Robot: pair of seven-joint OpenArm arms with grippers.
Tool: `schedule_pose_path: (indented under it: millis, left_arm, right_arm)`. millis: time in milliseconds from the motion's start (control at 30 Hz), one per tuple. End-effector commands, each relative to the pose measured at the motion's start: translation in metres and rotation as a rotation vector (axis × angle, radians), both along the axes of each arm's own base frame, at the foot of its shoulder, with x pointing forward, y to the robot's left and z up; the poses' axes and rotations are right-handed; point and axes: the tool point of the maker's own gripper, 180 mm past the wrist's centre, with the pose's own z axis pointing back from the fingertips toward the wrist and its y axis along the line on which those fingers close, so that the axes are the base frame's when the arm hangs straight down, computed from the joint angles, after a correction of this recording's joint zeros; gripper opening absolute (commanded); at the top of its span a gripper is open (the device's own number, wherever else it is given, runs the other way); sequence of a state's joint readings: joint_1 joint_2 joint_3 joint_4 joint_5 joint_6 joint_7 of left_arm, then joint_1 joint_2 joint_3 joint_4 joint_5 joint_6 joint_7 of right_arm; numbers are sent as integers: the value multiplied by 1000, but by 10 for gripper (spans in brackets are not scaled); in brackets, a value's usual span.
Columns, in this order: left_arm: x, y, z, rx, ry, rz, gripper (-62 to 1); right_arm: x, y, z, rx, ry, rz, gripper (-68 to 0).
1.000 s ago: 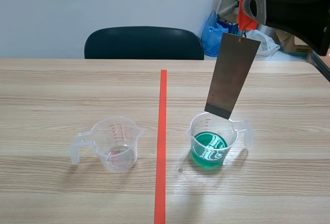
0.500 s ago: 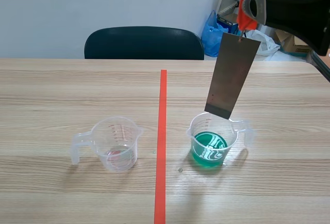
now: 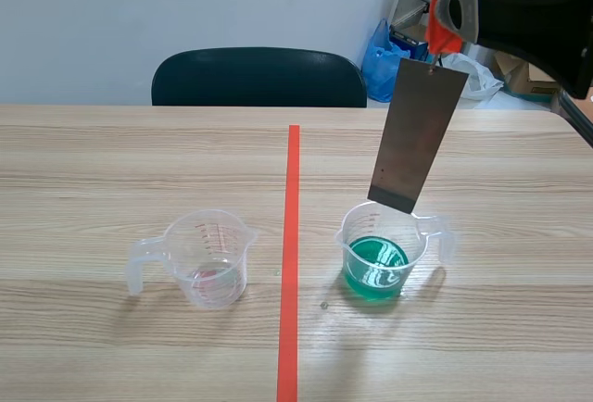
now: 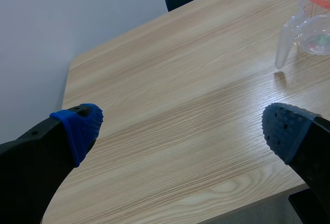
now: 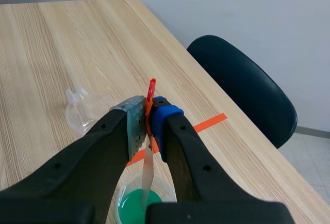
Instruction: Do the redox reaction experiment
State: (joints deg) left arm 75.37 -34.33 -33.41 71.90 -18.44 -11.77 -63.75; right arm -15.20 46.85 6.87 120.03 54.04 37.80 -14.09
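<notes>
— While the right hand [image 5: 149, 115] pinches the flat grey metal strip [image 3: 415, 133], where does it hang?
— Over the clear plastic jug of green liquid [image 3: 380, 249]. Left hand [image 4: 181, 125]: spread above worktop [image 4: 170, 79].

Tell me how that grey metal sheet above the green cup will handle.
Probably stiff: the metal sheet hangs flat and straight, unbent. Likely light, since edge-on in the right wrist view it looks very thin. It may swing or twist, as the right hand grips only the red clip at its top.
</notes>
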Motion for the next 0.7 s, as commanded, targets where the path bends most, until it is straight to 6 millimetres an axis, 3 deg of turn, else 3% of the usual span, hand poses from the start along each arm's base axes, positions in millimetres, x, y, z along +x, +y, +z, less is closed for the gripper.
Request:
schedule_pose_path:
  millis: [0,200,667]
  left_arm:
    - [2,-2,7,-9,-33,-3,14]
    - [2,-2,7,-8,-33,-3,14]
    - [2,-2,7,-9,-33,-3,14]
  right_arm:
    - [0,8,15,17,-44,31,-669]
    - [-3,26,11,4,-31,89,-669]
    - [-7,76,25,67,-48,211,-669]
